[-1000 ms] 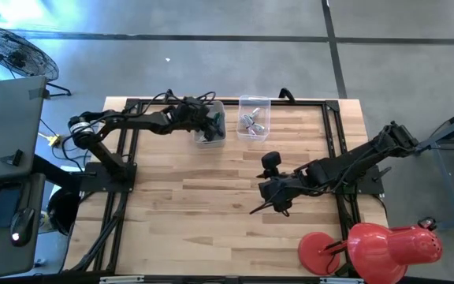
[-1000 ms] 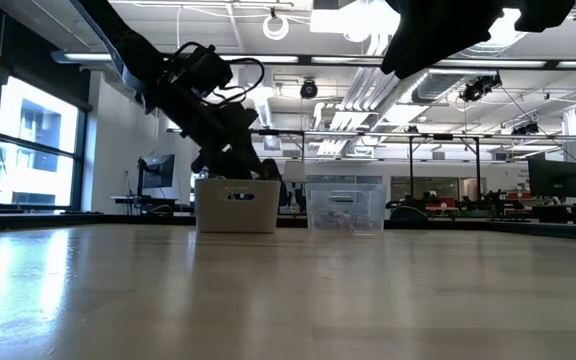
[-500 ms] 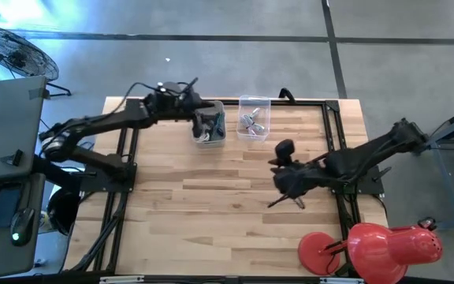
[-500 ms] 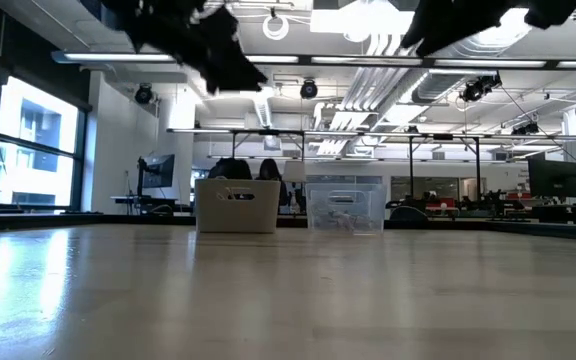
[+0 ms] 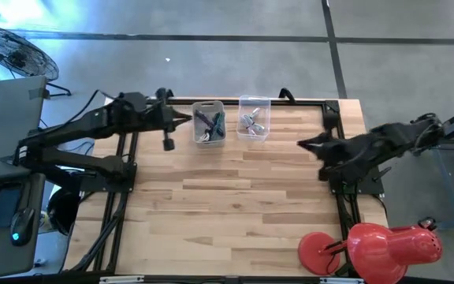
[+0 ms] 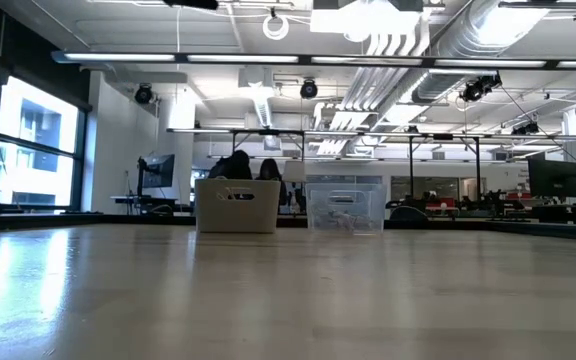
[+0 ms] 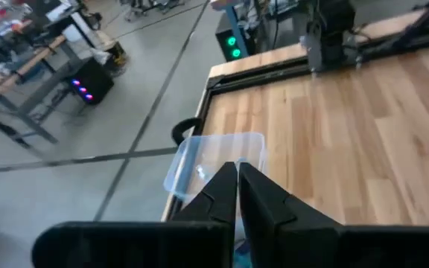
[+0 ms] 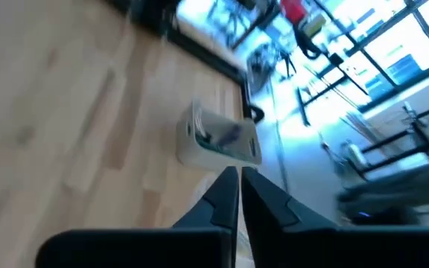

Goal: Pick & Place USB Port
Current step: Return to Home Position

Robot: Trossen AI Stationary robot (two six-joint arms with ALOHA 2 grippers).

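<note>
Our left gripper (image 5: 184,118) hung above the bench with its fingers (image 7: 223,186) pressed together on nothing. Just ahead of its tips stood the grey rectangular plastic bin (image 5: 208,103), and inside it we could make out the dark blue and light blue charger cables (image 5: 210,121) lying in a tangle. Just beyond that bin, on the side away from the left gripper, stood the clear rectangular plastic bin (image 5: 254,98), apart from the grey one by a narrow gap. It held a few small pale items that we could not identify from above.

Our right gripper (image 5: 304,143) was likewise closed and empty. It was raised off the bench, with the clear bin the nearer of the two to it and the grey bin beyond. Its wrist camera looked past the joined fingers (image 8: 226,190) towards the grey bin.

Outward from both grippers, the pale wooden bench (image 5: 211,205) showed no loose cable anywhere we could see. At table height both bins stood upright side by side, with neither arm in front of them.

We judged the sorting finished. All that seemed left was for both arms to settle at their rest poses.
</note>
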